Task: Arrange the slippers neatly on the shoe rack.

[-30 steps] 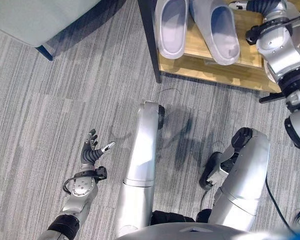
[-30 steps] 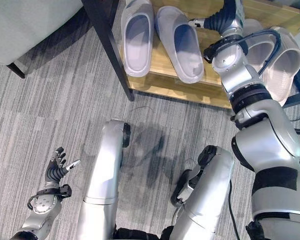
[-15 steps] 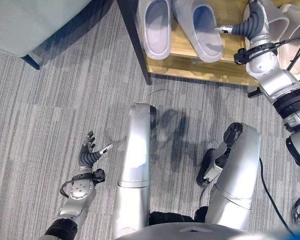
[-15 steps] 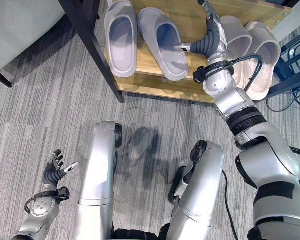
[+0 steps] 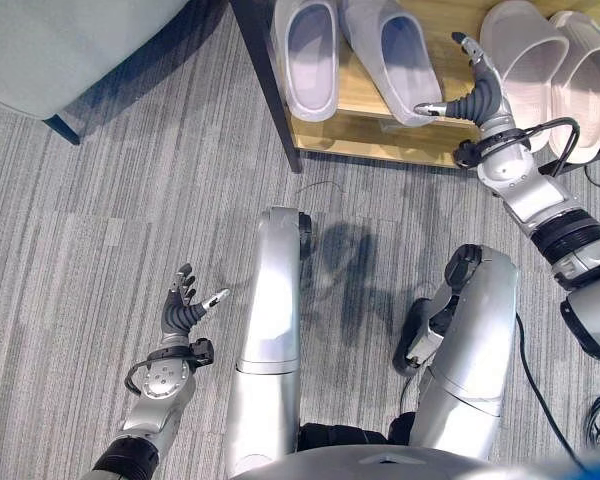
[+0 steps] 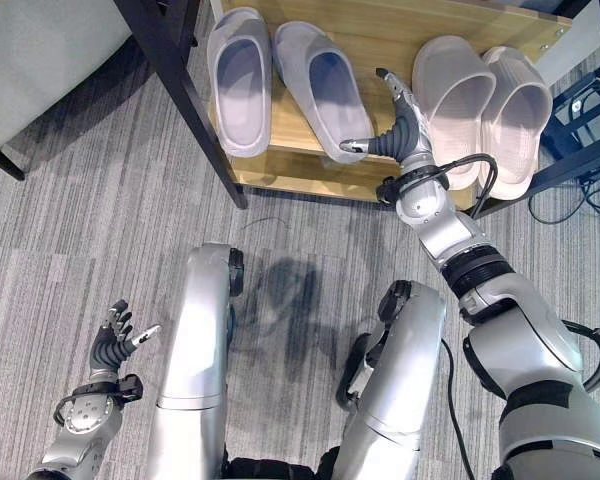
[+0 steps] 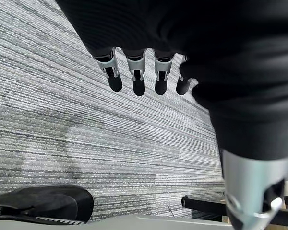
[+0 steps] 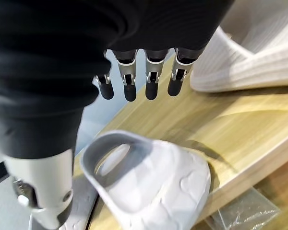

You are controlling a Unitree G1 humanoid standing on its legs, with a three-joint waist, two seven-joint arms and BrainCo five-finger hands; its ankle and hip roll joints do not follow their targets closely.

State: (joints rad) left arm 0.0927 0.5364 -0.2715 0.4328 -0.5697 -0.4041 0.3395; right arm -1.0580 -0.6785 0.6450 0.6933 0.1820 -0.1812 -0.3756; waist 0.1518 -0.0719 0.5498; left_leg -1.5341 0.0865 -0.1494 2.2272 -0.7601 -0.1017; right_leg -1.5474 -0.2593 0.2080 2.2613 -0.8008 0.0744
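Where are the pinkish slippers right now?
The pinkish slippers sit side by side at the right end of the wooden shoe rack, just right of the robot's open right hand and the grey slippers.

The shoe rack (image 6: 400,40) at the top of the frame has a smooth pale wood shelf on a dark matt frame. The slippers (image 6: 280,80) look like matt, moulded foam. The floor (image 6: 100,220) is rough, ribbed grey carpet.

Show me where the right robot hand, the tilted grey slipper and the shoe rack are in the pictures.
right robot hand (image 6: 398,135), right eye view, on its dark ribbed cover.
tilted grey slipper (image 6: 320,90), right eye view, on its insole.
shoe rack (image 6: 380,30), right eye view, on the bare wooden shelf.
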